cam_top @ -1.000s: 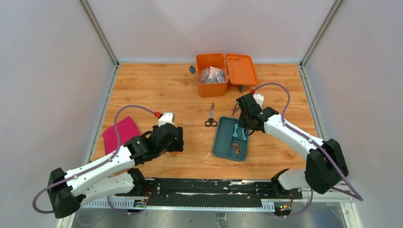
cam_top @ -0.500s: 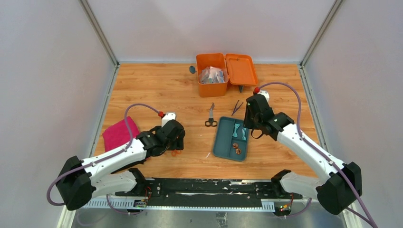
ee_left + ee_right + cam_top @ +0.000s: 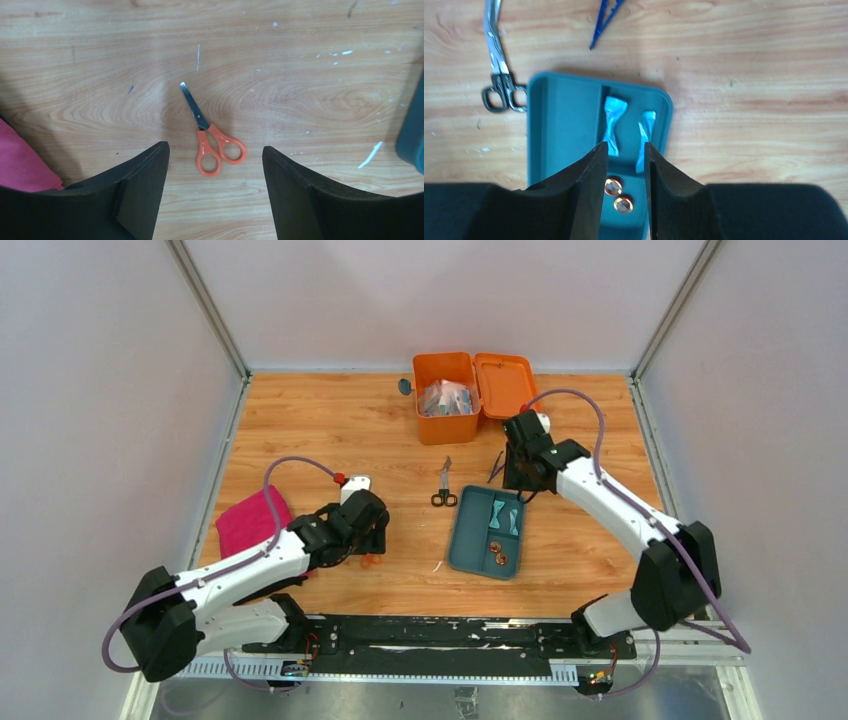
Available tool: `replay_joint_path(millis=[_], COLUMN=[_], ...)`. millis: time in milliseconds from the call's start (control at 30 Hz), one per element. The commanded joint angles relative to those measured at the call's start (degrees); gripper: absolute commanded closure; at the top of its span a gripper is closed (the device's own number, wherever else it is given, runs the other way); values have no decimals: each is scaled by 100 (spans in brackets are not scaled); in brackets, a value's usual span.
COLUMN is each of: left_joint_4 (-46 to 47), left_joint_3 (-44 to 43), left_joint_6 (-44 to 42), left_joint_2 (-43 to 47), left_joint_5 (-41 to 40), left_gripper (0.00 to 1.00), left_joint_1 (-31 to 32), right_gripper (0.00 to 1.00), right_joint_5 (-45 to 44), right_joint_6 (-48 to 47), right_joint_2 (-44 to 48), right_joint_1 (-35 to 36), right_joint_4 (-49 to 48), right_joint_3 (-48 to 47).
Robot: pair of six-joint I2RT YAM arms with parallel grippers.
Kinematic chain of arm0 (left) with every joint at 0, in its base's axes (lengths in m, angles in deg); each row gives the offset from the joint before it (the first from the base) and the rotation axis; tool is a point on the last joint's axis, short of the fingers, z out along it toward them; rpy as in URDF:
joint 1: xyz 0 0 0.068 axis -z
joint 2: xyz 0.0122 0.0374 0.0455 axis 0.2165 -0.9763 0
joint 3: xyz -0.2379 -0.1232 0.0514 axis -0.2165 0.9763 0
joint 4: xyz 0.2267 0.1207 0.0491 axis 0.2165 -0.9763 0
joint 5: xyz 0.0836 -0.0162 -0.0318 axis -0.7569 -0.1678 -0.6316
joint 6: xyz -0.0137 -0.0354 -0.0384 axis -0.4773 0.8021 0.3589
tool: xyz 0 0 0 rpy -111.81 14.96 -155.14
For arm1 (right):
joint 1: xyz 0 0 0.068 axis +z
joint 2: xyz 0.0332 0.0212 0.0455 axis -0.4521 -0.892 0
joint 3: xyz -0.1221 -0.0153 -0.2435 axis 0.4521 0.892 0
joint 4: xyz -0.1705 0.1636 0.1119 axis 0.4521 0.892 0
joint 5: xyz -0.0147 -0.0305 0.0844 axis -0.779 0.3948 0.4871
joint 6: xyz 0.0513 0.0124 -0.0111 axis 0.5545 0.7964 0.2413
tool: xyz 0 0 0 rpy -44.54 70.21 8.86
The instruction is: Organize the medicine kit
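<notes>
kit: medicine kit [image 3: 447, 430] sits at the far middle of the table [image 3: 330, 430]. The box is upright, and its lid [image 3: 507, 385] is swung open to the right, lying flat beside it.
kit contents: a heap of clear plastic packets [image 3: 445, 398] takes up most of the box. Can't tell what's in them.
tray: teal tray [image 3: 559, 125] lies right of centre, nearer the arms and well apart from the kit. It's divided, with one long compartment on the left and smaller ones on the right.
tray contents: two pale-blue twisted wrappers [image 3: 613, 122] lie side by side in the far right compartment. Two small round copper-coloured pieces [image 3: 623, 204] sit close together in the near right compartment.
loose on table: grey scissors [image 3: 496, 60] lie just beside the tray's far left corner, handles toward the tray. Blue tweezers [image 3: 605, 20] lie between the tray and the kit. Orange scissors [image 3: 212, 142] lie closed and flat on the wood. Pink cloth [image 3: 250, 522] is at the left edge.
left gripper: left gripper [image 3: 214, 150] has its jaws wide apart and nothing in them. It hovers over the orange scissors, whose handles show between the fingers.
right gripper: right gripper [image 3: 622, 150] has its jaws partly apart with nothing gripped. It is above the tray's right side, and a wrapper and the copper pieces show through the gap.
</notes>
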Motion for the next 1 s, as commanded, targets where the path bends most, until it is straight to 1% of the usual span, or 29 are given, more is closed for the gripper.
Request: replay_joint_path(millis=[0, 167, 233, 300, 433, 600, 800, 967], left_joint_4=[-205, -622, -817, -918, -1031, -999, -934, -891], left_joint_3=[-428, -877, -1075, -1180, -1264, -1244, -1189, -1154], left_joint_6=[-433, -979, -1195, -1337, -1571, -1586, -1586, -1586], left_joint_2=[363, 647, 721, 766, 875, 918, 955, 1010], left_joint_5=[-44, -73, -156, -191, -257, -202, -123, -105], left_gripper=[26, 25, 25, 25, 25, 25, 25, 24], left_joint_1=[-36, -36, -36, -36, -36, -36, -36, -36], right_gripper=[61, 56, 50, 49, 48, 50, 53, 56], right_joint_5=[-56, -203, -245, -207, -148, -195, -212, -140], right_joint_6=[386, 871, 1040, 1119, 1245, 1352, 1365, 1364], right_joint_2=[-820, -1752, -2111, -2409, -2878, -3377, -3756, -3881], right_joint_1=[-131, -168, -184, -194, -201, -240, -279, -285], right_joint_4=[77, 63, 52, 52, 53, 94, 173, 239], right_joint_3=[-695, -1317, -1544, -1736, -2052, -2311, -2514, -2511])
